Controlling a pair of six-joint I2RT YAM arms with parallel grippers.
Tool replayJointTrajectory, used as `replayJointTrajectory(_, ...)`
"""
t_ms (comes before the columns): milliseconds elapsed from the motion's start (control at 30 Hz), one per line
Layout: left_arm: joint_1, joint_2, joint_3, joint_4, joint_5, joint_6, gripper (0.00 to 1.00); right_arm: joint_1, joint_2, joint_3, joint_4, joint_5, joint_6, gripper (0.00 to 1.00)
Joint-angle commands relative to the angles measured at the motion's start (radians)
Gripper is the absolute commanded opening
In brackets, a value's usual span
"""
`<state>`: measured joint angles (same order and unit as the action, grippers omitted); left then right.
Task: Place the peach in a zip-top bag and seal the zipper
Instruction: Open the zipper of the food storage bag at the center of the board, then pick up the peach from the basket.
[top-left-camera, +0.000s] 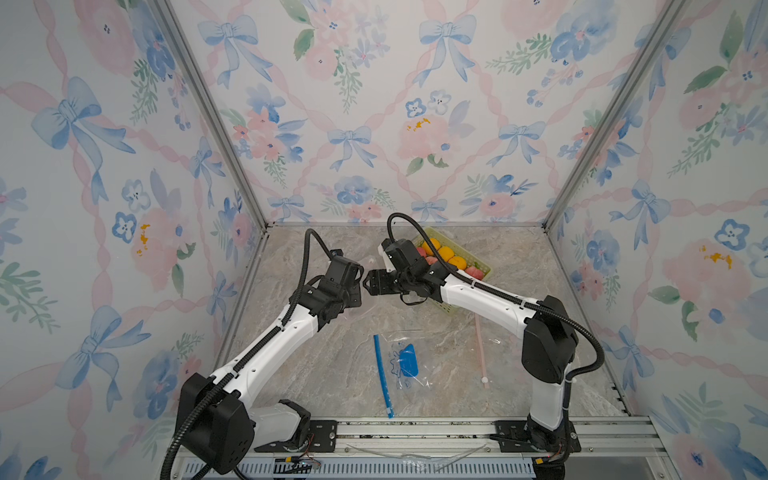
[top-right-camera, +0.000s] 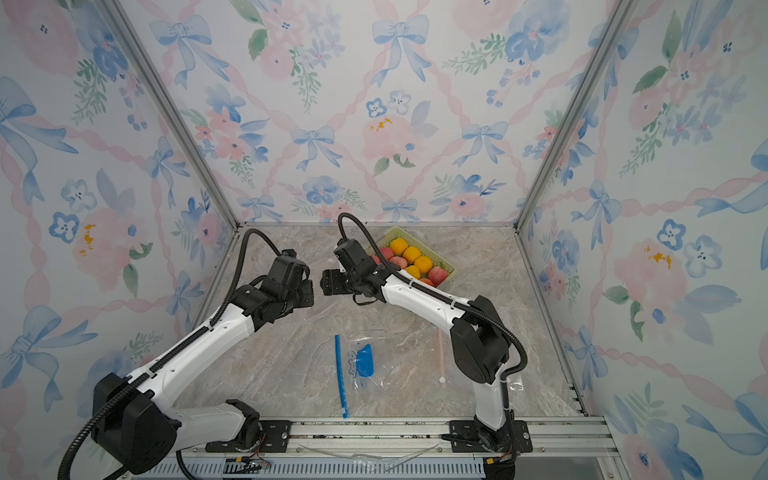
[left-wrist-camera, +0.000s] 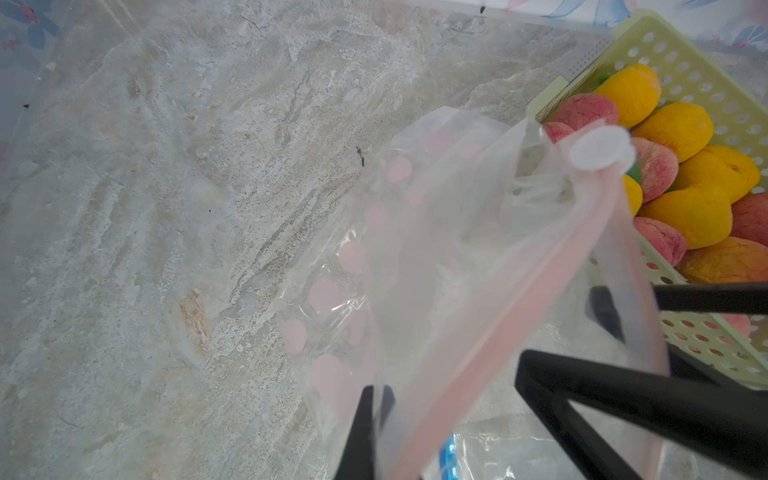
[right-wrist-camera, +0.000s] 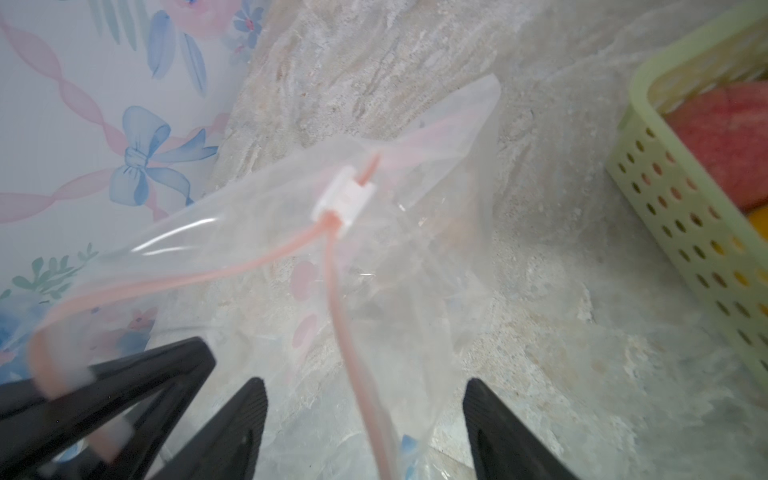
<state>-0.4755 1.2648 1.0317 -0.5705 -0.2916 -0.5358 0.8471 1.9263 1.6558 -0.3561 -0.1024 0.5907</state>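
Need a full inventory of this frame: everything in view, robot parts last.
held bag: one, clear with pink dots and pink zipper, lifted beside the basket, mouth open
white slider: one, on the held bag's zipper
flat bag: one, clear with blue zipper, table front centre
third bag: one, clear with pink zipper, flat under the right arm
basket: one, pale green, far side of the table
peaches: several, pink, in the basket
yellow fruit: several, in the basket
table: one, grey marble
left gripper: black, shut on the held bag
right gripper: black, open at the bag's mouth
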Motion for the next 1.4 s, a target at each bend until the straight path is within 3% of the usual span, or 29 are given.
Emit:
replayJointTrajectory(0,-0.007,0.008,0.007,0.004,-0.005,0.004,0.00,0.000,-0.032,-0.022,0.060,-0.043,0.000,0.81)
replayJointTrajectory(267,-0.006,-0.008,-0.005,0.004,-0.033,-0.021,0.00,-0.060,-0.099,-0.028,-0.018,0.024,-0.032,0.78)
replayJointTrajectory(500,-0.006,0.010,0.005,0.007,-0.032,-0.049,0.00,-0.193,-0.099,-0.013,-0.201,0.081,-0.045,0.74)
replayJointTrajectory(867,-0.006,0.042,0.021,0.046,0.003,-0.054,0.00,-0.339,0.101,0.124,-0.349,0.086,-0.080,0.68)
replayJointTrajectory(1367,-0.008,0.062,0.014,0.078,0.047,-0.070,0.00,-0.375,0.303,0.265,-0.344,0.008,-0.097,0.72)
